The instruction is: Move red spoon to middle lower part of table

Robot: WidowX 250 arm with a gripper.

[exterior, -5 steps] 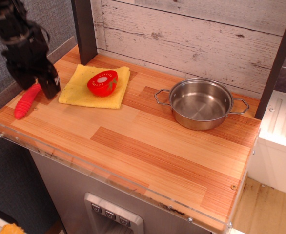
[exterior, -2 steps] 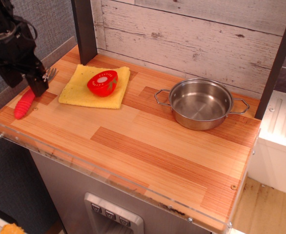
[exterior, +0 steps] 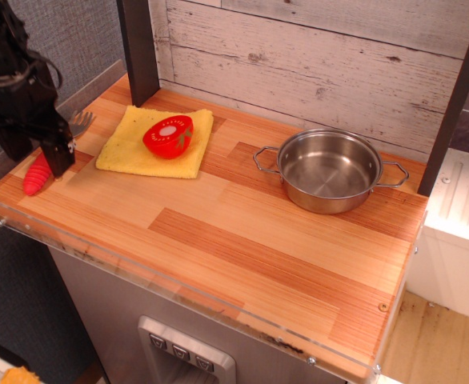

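Note:
The red spoon (exterior: 35, 177) lies at the far left of the table (exterior: 242, 240), near the left edge. Its ribbed red handle points toward the front left and its grey tined head (exterior: 81, 121) points toward the back right. My black gripper (exterior: 52, 160) is down over the spoon's middle and hides that part. One dark finger (exterior: 59, 157) reaches the tabletop beside the handle. The other finger is also visible, and the jaws are open, not closed on the spoon.
A yellow cloth (exterior: 150, 148) lies just right of the spoon, with a round red tomato-like toy (exterior: 169, 135) on it. A steel pot (exterior: 329, 170) with two handles stands at the back right. A dark post (exterior: 138, 48) rises at the back left.
My gripper has moved left and slightly toward the front along the spoon, uncovering the tined head and covering more of the red handle. The spoon stays in the same place.

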